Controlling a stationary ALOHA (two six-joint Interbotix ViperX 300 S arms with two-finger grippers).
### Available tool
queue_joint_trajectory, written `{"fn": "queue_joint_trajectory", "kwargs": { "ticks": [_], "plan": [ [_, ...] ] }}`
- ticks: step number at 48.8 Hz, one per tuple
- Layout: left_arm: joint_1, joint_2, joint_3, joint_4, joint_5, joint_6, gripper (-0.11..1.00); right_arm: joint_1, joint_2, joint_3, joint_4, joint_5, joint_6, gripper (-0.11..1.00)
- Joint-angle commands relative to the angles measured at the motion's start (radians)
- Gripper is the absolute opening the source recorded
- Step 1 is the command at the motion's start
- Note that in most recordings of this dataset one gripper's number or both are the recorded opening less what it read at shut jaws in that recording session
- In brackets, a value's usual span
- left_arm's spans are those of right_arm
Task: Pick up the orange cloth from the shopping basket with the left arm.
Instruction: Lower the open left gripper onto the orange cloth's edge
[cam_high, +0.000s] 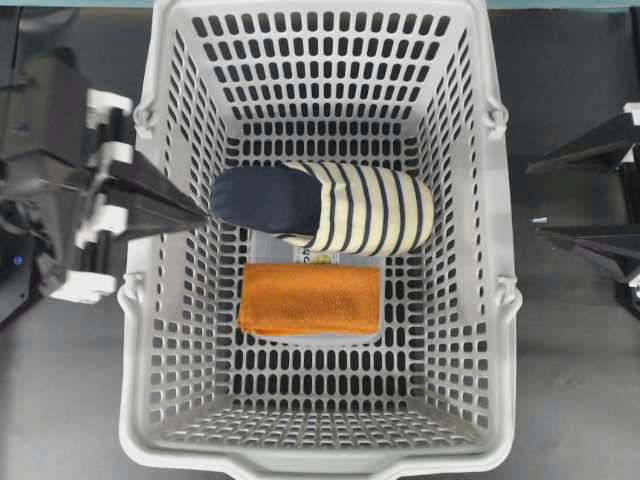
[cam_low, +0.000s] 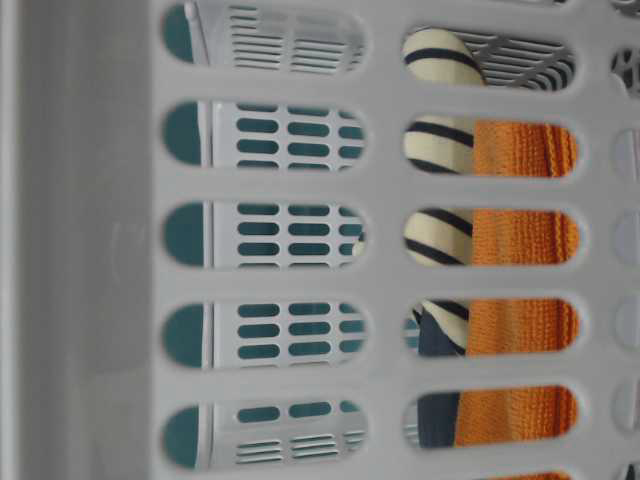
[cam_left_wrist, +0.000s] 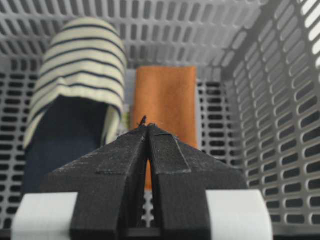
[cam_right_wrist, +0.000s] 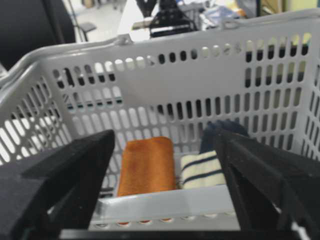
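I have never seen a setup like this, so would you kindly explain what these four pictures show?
It is a two-armed robot. One camera looks down from above, one sits at table level peering through the basket wall, and one rides on each wrist. A large light grey slotted plastic shopping basket holds a folded orange terry cloth and a cream-and-navy striped slipper, over a clear package. The left gripper is shut and empty above the basket; the right gripper stands open outside it.

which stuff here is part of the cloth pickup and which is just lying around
Job:
- orange cloth
- basket
- left tool, shut, empty, over the basket's left wall

Lying about:
- striped slipper
- clear package under the cloth
- right tool, open, outside the basket
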Motion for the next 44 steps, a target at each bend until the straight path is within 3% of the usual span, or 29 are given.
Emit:
{"fn": "queue_joint_trajectory", "kwargs": {
  "ticks": [1, 9, 13, 20, 25, 44],
  "plan": [
    [-0.008, 0.038, -0.061, 0.003, 0.025, -0.003, 0.0, 0.002, 0.002, -0.025, 0.002, -0.006, -0.002, 0.75],
    [-0.015, 0.137, -0.137, 0.003, 0.146, -0.006, 0.05, 0.002, -0.003, -0.025, 0.0, -0.002, -0.003, 0.75],
    [-0.025, 0.199, -0.195, 0.003, 0.21, -0.006, 0.24, 0.002, -0.003, -0.025, 0.0, -0.002, -0.003, 0.75],
    [-0.038, 0.314, -0.302, 0.003, 0.296, -0.006, 0.67, 0.002, -0.002, -0.023, 0.0, -0.002, -0.006, 0.76],
    [-0.046, 0.402, -0.368, 0.003, 0.371, 0.0, 0.88, 0.002, 0.002, -0.023, -0.002, -0.002, -0.011, 0.75],
    [-0.084, 0.667, -0.482, 0.003, 0.46, 0.002, 0.9, 0.002, 0.002, -0.023, -0.002, 0.008, -0.011, 0.75]
  ]
}}
